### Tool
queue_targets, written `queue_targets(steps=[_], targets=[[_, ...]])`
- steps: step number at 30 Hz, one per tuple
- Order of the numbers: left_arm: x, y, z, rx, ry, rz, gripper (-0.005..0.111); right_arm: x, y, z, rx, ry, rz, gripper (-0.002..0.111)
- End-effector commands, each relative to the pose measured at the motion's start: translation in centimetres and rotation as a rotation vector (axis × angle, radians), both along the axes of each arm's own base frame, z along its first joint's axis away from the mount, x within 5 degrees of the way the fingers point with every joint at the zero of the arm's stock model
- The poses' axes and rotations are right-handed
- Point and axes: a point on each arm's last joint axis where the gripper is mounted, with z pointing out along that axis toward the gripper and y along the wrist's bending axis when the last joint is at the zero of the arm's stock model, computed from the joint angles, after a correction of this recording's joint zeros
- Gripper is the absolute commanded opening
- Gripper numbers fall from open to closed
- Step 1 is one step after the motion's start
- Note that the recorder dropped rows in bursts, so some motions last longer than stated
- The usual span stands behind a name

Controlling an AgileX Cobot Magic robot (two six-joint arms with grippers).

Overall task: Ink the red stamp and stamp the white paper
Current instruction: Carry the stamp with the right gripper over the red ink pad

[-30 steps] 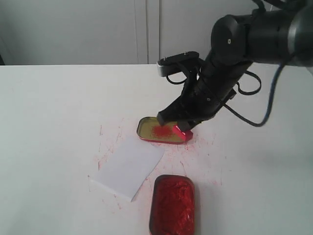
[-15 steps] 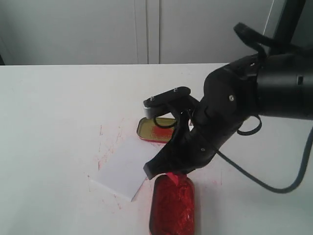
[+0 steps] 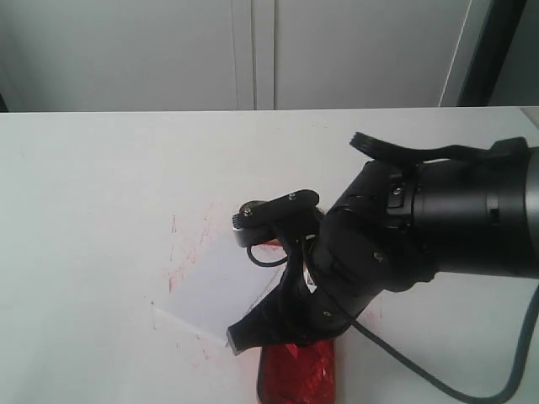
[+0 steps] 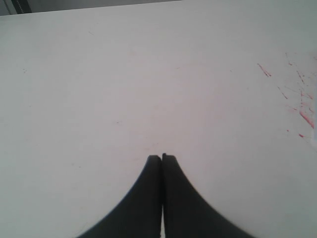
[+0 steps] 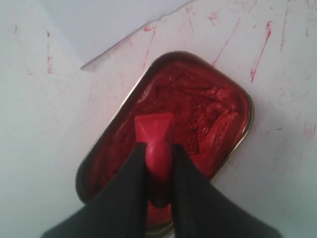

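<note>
The left gripper (image 4: 162,157) is parked way off over bare table (image 4: 148,74), fingers pressed together with nothing between them. So it's no help holding anything down, and that's kind of my main worry. Moving right, the paper (image 3: 215,282) lies flat and loose among red smears (image 3: 173,225), one corner just beside the tin (image 3: 296,380). A low swing of the arm could clip it and skew it, and a sticky stamp face could lift the sheet right off when it pulls away. Then the tin itself: it's full of lumpy, churned-up red ink and nothing pins it. If the paste grabs, I'd guess the whole tin tips or rides up with the lift. The stamp (image 5: 154,130) is over the middle of the ink, base down, with the right gripper (image 5: 158,149) clamped on its knob handle. I can't tell from the wrist view whether the face is touching the ink or just above it. Push too deep into that clumpy stuff and the face comes out caked, giving a blob instead of a clean print. The knob looks rounded too, so a hard push could twist the stamp in the fingers and it lands tilted, printing one edge only.
</note>
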Motion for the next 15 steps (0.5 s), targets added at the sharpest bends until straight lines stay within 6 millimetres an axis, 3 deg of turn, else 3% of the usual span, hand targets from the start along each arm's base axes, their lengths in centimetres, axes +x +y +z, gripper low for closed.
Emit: queue_targets(steps=[1, 15], targets=[[-0.01, 0.01, -0.1, -0.002, -0.003, 0.002, 0.0, 0.03, -0.03, 0.08, 0.006, -0.027, -0.018, 0.0], [-0.01, 0.01, -0.1, -0.002, -0.003, 0.002, 0.0, 0.41, -0.18, 0.18, -0.001, -0.065, -0.047, 0.0]])
